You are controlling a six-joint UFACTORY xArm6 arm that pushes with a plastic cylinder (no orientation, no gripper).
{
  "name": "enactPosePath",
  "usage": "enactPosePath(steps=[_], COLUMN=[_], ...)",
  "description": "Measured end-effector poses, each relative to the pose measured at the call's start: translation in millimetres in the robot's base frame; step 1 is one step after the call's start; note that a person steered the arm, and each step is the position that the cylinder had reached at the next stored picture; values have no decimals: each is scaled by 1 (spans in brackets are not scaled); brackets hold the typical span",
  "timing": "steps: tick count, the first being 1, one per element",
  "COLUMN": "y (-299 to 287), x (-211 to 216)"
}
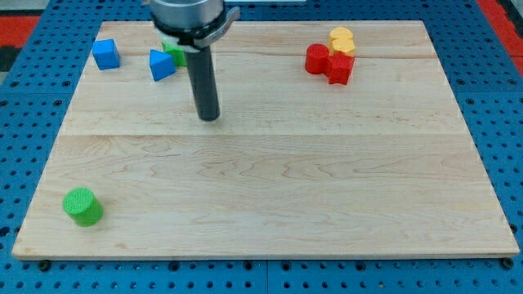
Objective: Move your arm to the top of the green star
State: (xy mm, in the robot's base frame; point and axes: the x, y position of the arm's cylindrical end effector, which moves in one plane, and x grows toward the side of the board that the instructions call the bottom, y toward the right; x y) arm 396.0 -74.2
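Note:
The green star [175, 53] lies near the view's top left, mostly hidden behind the arm's head; only a green corner shows next to a blue triangular block [161, 64]. My tip [210, 117] rests on the board below and to the right of the green star, apart from it and from all blocks.
A blue cube [105, 54] sits at the far top left. A red cylinder [317, 58], a red star [339, 68] and yellow blocks [342, 40] cluster at the top right. A green cylinder [82, 206] stands at the bottom left. The wooden board [270, 188] lies on a blue pegboard.

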Motion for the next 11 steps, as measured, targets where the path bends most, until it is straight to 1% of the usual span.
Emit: enactPosePath(steps=[2, 3, 4, 5, 7, 8, 9, 11], y=[13, 5, 5, 3, -53, -66, -43, -55], x=[-74, -92, -151, -184, -188, -180, -173, -167])
